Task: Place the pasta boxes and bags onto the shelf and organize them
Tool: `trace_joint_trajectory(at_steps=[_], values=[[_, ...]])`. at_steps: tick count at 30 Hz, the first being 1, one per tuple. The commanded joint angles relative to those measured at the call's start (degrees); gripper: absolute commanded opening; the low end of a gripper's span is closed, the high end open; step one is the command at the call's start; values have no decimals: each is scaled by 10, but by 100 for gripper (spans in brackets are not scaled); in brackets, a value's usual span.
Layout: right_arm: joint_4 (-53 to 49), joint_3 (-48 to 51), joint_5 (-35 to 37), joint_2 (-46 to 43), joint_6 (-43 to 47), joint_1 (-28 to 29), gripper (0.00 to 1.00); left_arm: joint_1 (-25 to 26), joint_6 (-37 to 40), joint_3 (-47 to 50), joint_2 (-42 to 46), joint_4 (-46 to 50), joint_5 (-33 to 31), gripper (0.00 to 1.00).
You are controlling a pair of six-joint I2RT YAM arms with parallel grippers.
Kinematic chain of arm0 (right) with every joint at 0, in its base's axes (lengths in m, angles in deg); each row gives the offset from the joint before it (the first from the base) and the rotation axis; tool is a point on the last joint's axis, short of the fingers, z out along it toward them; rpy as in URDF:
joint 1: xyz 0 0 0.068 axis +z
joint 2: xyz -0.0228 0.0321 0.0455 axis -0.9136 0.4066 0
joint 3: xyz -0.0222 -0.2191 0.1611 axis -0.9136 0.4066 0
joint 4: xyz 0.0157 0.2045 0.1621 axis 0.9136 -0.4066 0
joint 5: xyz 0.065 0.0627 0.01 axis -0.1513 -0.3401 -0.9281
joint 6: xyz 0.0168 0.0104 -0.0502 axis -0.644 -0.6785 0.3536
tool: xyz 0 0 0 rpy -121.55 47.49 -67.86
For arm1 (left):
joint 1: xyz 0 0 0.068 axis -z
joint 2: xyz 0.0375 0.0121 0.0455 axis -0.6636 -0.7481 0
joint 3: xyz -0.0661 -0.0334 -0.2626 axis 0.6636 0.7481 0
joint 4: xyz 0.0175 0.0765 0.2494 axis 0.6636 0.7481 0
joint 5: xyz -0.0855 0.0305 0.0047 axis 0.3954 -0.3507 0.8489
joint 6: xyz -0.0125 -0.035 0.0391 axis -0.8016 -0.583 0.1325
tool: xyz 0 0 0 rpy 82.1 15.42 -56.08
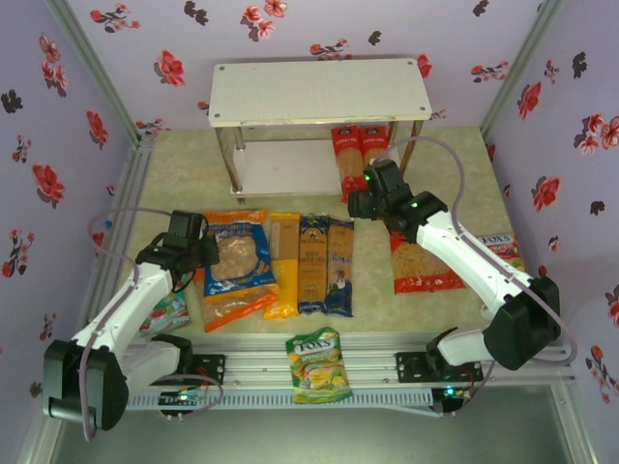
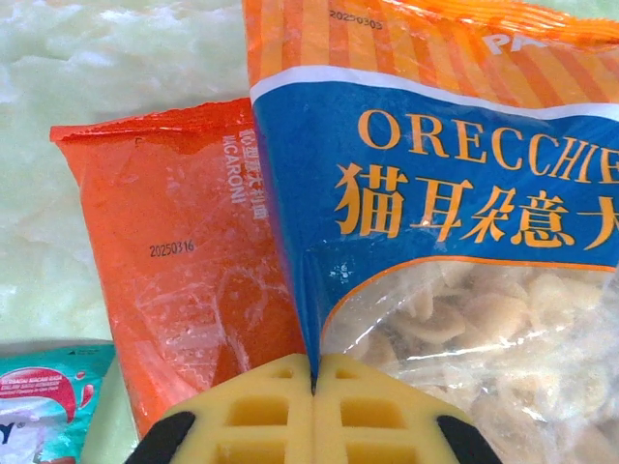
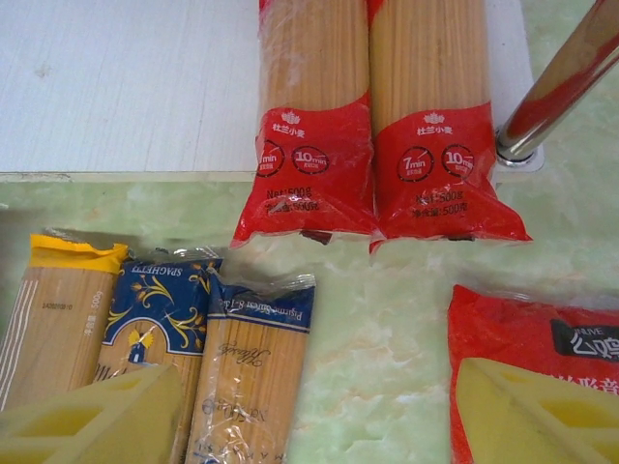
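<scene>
The left fingers (image 2: 261,411) are pressed together at the edge of the blue-and-orange orecchiette bag (image 2: 445,193), which overlaps the orange macaroni bag (image 2: 184,251) on the counter (image 2: 116,58). The right fingers (image 3: 97,420) stand apart, empty, near two red spaghetti packs (image 3: 309,145) lying on the shelf's lower board (image 3: 126,87).

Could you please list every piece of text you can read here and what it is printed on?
"ORECCHIE", cut off: blue-and-orange bag.
"MACARONI", "20250316": orange bag.
"SPAGHETTI": dark-blue pack.
"7 min", "10 min": red packs.
"FOX'S": green-yellow candy bag.
Remaining small print is too blurred.
</scene>
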Motion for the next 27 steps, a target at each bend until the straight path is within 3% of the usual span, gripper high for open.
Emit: trace_joint_trajectory(at_steps=[1, 9, 11, 14, 16, 21, 27], values=[[15, 5, -5, 9, 1, 2, 75, -15, 21, -17, -17, 11, -44, 0], [11, 4, -9, 13, 3, 1, 75, -23, 36, -34, -50, 8, -74, 0], [10, 5, -9, 13, 2, 2, 75, -23, 32, -36, -45, 9, -68, 10], [11, 7, -11, 12, 0, 2, 76, -19, 31, -41, -11, 6, -28, 41], [11, 7, -12, 12, -2, 2, 76, -8, 33, -43, 29, 3, -4, 51], [12, 8, -18, 12, -6, 2, 76, 47, 22, -63, 107, 5, 57, 66], [17, 19, -26, 12, -16, 2, 76, 198, -36, -54, 70, -29, 68, 70]])
